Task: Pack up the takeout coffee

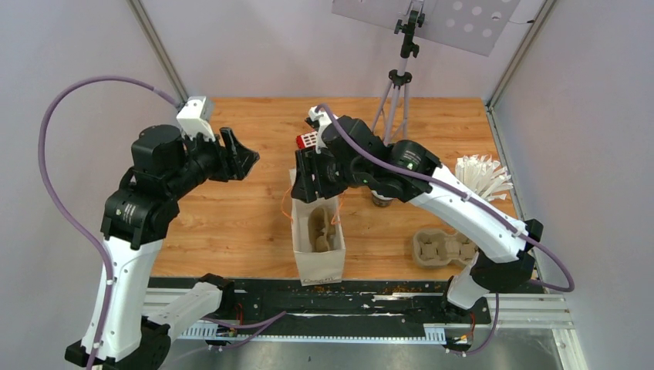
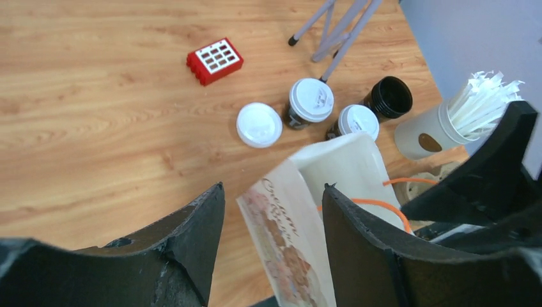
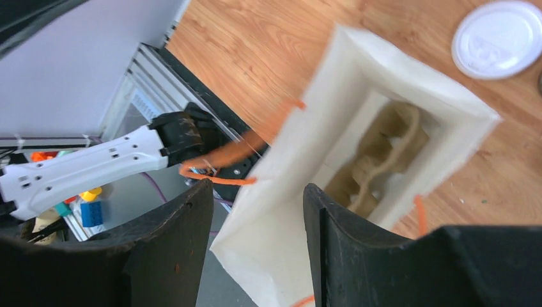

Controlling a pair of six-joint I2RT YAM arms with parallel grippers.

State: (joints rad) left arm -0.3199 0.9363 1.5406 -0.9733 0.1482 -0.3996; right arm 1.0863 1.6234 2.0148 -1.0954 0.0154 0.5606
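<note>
L pincer (image 2: 273, 192) gapes; 2 lidded cups (image 2: 310, 101) (image 2: 358, 121), 1 unlidded cup (image 2: 390, 97), 1 lid (image 2: 259, 125).

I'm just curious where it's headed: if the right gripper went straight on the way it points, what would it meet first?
Probably the white paper bag: its side wall lies straight ahead of the right gripper, though depth is hard to judge.

A white paper bag (image 1: 318, 266) with orange handles stands open at lower centre of the wooden table (image 1: 231, 223), a moulded cardboard tray (image 1: 318, 230) upright inside it. A second tray (image 1: 443, 248) lies flat at lower right. Above it, a cup of wrapped straws (image 1: 482, 177). A red block (image 1: 307, 140) sits at upper centre, a tripod (image 1: 397, 85) behind it.
</note>
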